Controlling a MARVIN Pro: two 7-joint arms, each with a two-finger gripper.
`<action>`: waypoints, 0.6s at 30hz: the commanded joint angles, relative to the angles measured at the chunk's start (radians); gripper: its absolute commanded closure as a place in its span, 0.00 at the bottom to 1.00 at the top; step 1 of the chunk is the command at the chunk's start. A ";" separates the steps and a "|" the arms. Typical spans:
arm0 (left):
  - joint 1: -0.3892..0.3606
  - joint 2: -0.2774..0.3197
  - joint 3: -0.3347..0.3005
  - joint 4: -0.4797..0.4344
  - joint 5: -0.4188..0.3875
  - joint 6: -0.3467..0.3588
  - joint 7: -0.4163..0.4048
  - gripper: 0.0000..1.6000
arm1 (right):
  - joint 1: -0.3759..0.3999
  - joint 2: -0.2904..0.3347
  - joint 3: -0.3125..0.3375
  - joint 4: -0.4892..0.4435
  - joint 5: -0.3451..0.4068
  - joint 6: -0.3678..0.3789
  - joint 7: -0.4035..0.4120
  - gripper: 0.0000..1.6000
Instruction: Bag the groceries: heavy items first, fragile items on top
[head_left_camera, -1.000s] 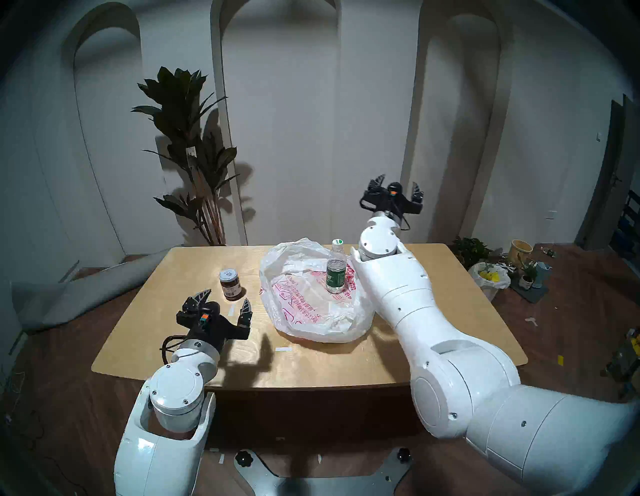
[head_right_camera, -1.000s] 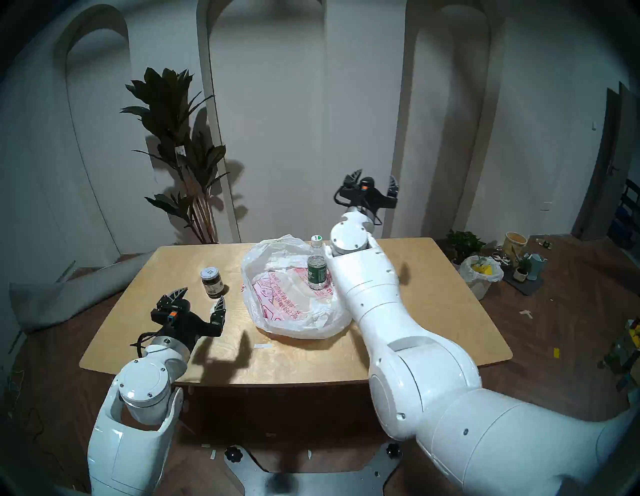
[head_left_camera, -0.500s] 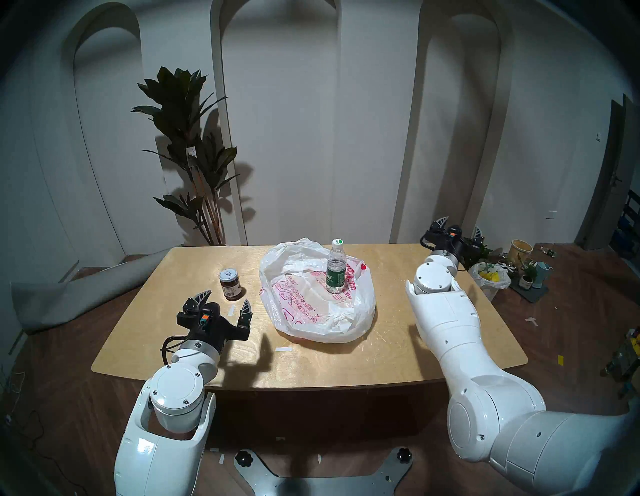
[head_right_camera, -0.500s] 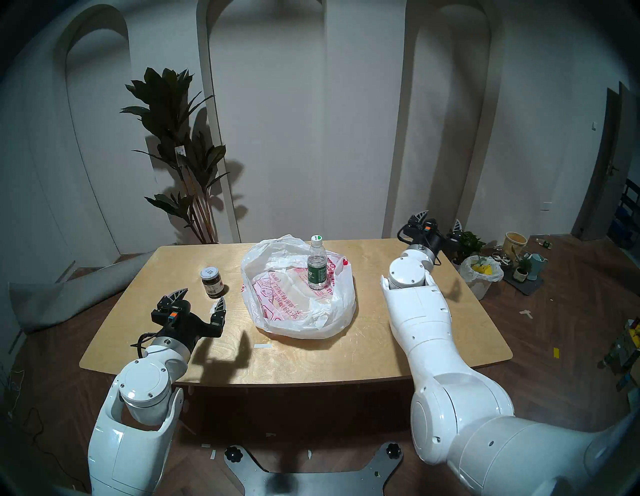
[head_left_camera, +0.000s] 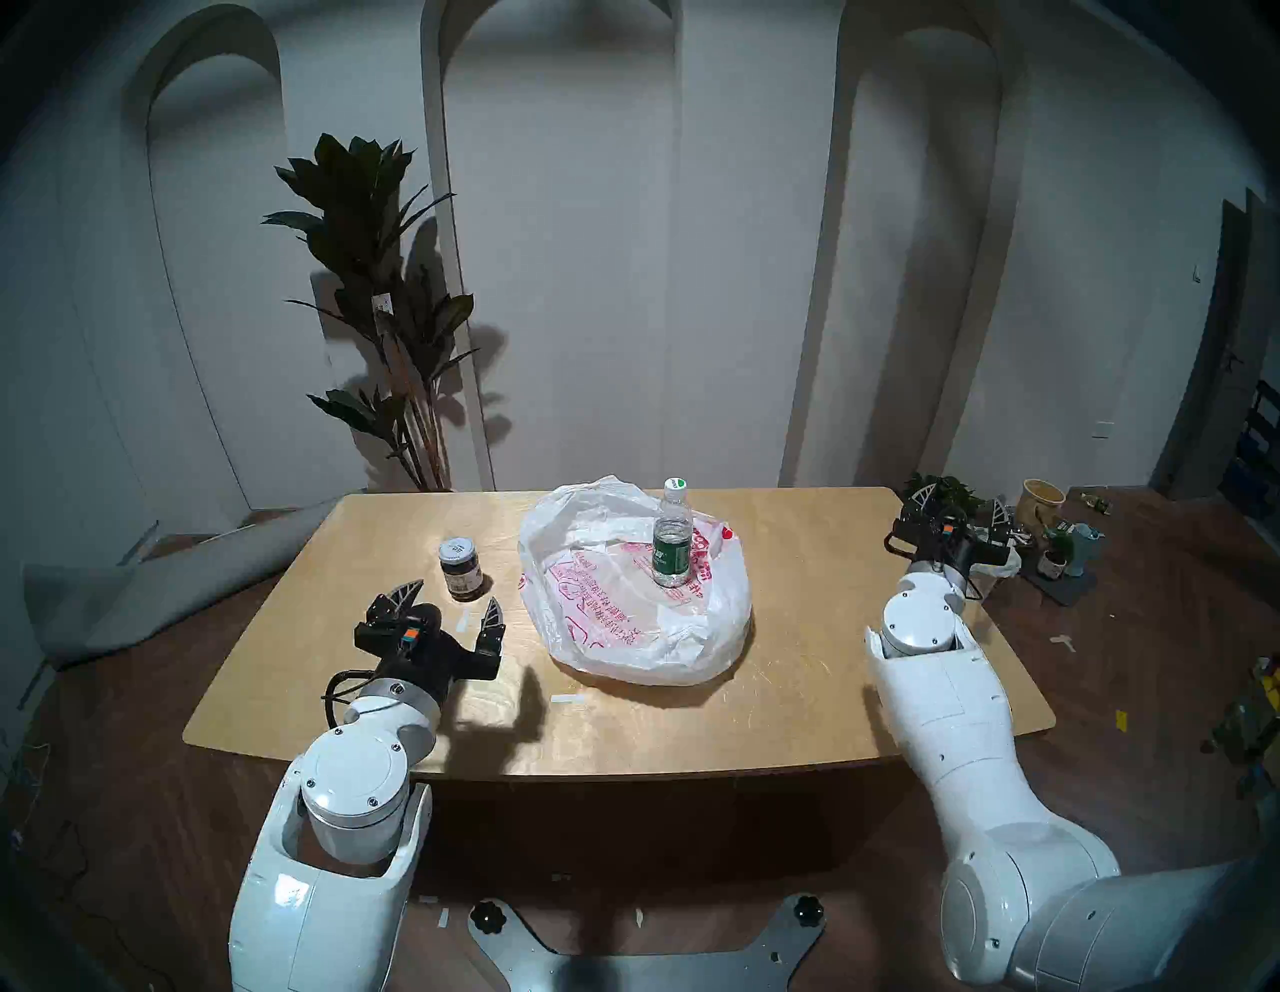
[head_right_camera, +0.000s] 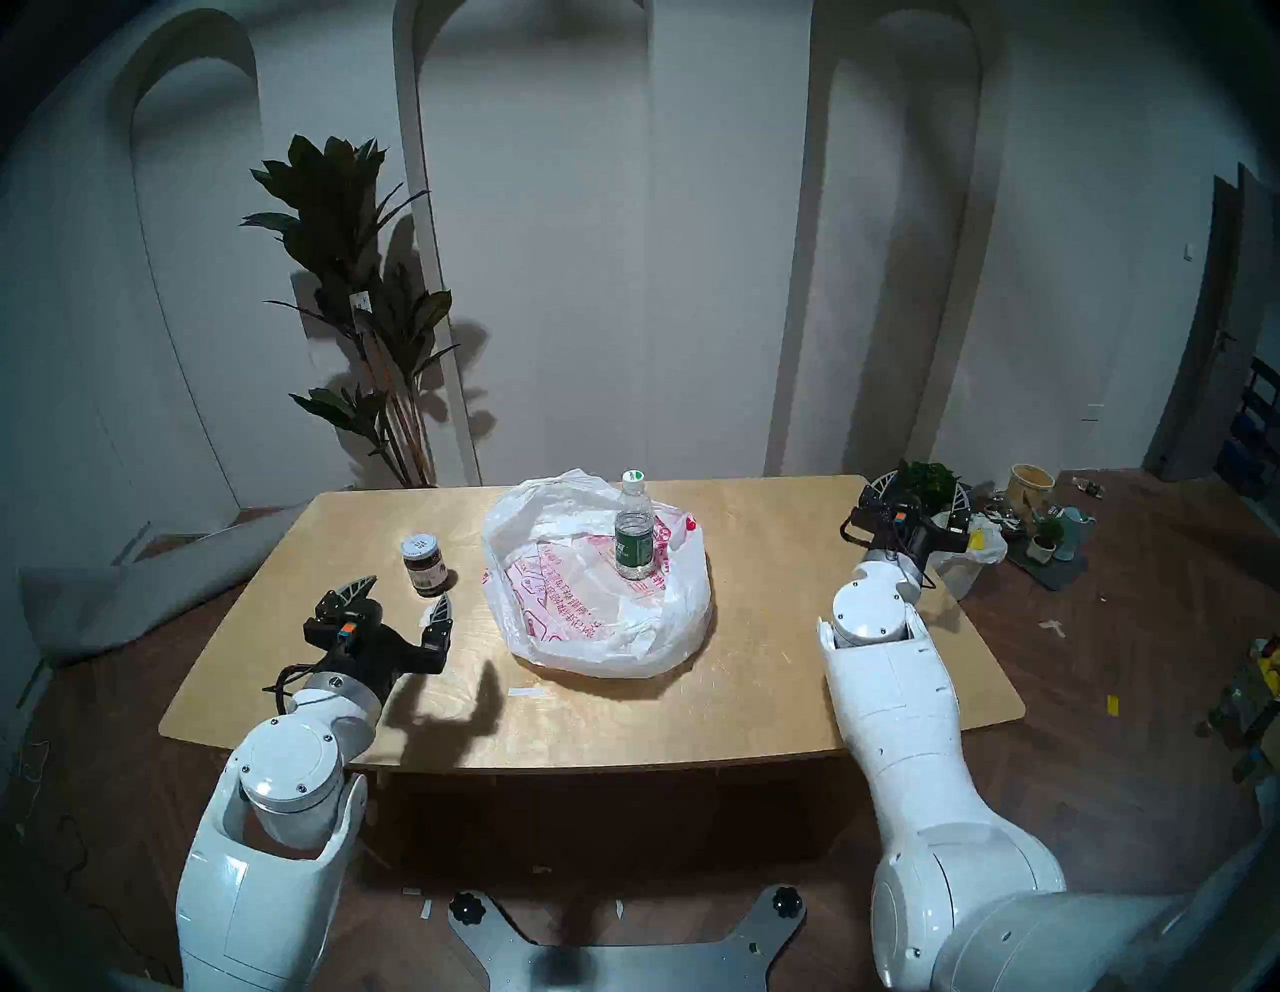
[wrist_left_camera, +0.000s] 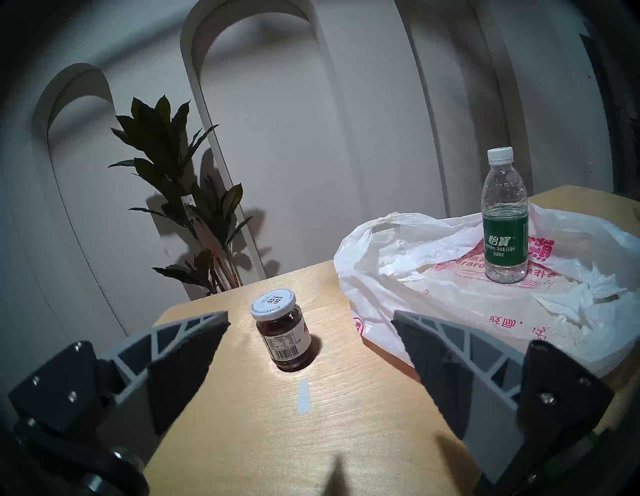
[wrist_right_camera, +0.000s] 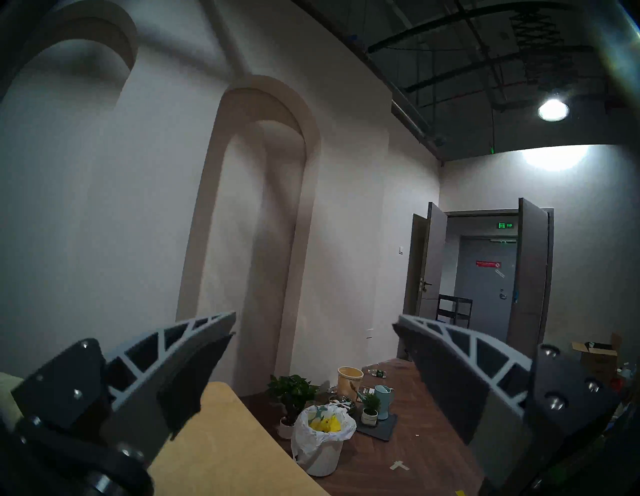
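Note:
The clear water bottle (head_left_camera: 672, 535) with a green label stands upright on the crumpled white bag (head_left_camera: 623, 623) with red print, mid-table; whether it is inside the bag's mouth I cannot tell. It also shows in the left wrist view (wrist_left_camera: 505, 214), as does the bag (wrist_left_camera: 450, 277). The dark glass jar (head_left_camera: 460, 568) with a white lid stands on the table left of the bag, and in the left wrist view (wrist_left_camera: 284, 336). My left gripper (head_left_camera: 454, 603) is open and empty just in front of the jar. My right gripper (head_left_camera: 959, 502) is open and empty beyond the table's right edge.
A wooden table (head_left_camera: 796, 693) carries short white tape strips (head_left_camera: 563, 699). A tall plant (head_left_camera: 388, 312) stands behind the left corner. On the floor at right are a bin with a white bag of yellow things (wrist_right_camera: 323, 438), pots and a small plant (wrist_right_camera: 292, 395).
My right arm has swung from over the bag's far right side to the right and down, past the table's right edge. The left arm, jar, bottle and bag have not moved.

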 joint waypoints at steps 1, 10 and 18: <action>-0.062 0.017 -0.024 -0.020 -0.006 -0.010 -0.005 0.00 | -0.070 0.022 -0.016 -0.111 -0.007 -0.041 0.042 0.00; -0.135 0.033 -0.035 0.021 -0.017 -0.003 -0.029 0.00 | -0.167 0.043 -0.048 -0.228 -0.010 -0.075 0.108 0.00; -0.215 0.040 -0.029 0.089 -0.039 0.004 -0.056 0.00 | -0.243 0.070 -0.058 -0.322 -0.007 -0.100 0.157 0.00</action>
